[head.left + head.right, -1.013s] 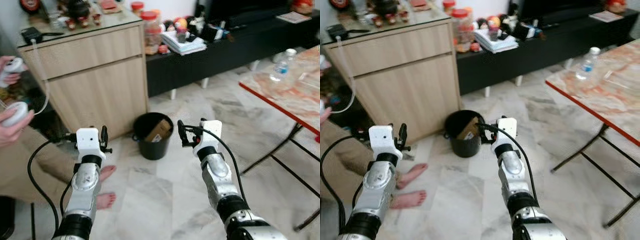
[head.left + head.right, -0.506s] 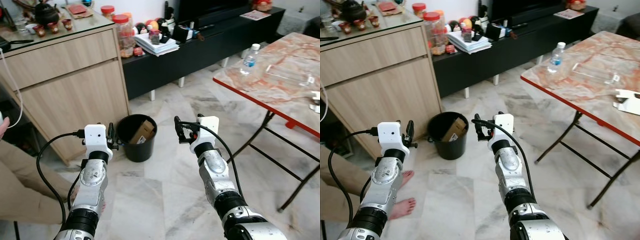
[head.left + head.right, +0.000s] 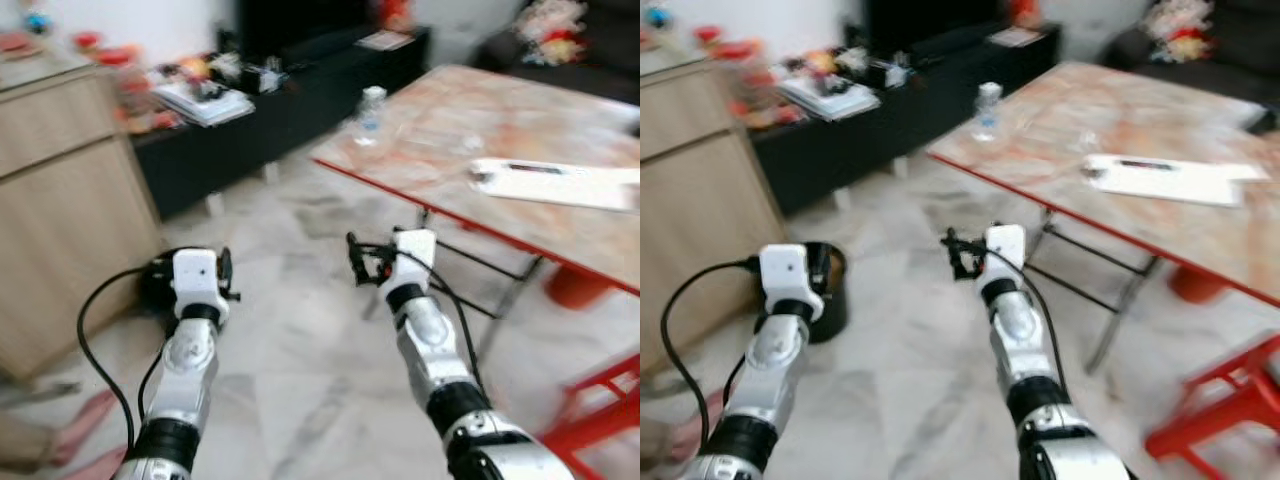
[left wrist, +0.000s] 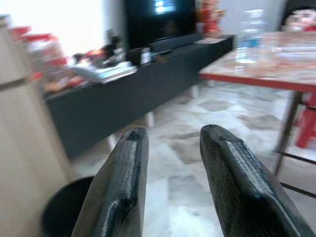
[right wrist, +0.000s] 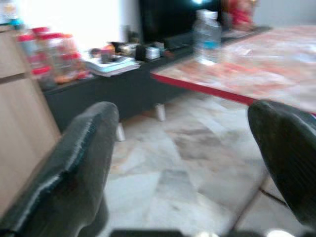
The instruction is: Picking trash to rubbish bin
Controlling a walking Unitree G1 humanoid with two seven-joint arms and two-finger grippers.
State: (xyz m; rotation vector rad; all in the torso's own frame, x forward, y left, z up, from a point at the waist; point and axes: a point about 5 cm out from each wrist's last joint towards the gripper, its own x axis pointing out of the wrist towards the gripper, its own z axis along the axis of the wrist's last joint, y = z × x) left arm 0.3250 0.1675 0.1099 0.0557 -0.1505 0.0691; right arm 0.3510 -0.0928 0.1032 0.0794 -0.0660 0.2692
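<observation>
Both grippers' fingers (image 4: 123, 187) parted, empty; bin (image 3: 830, 290) beside cabinet (image 3: 690, 200), blurry table (image 3: 1120, 130) rightward.

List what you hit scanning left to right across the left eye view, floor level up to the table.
Wooden cabinet → black bin → left gripper → right gripper → water bottle → white tray on the table → red stool.

Bare marble floor (image 3: 300, 340) lies open mid-frame between the bin (image 3: 830, 290) and cabinet (image 3: 60, 200) at left and the table (image 3: 480, 130) with its legs (image 3: 500, 300) at right.
</observation>
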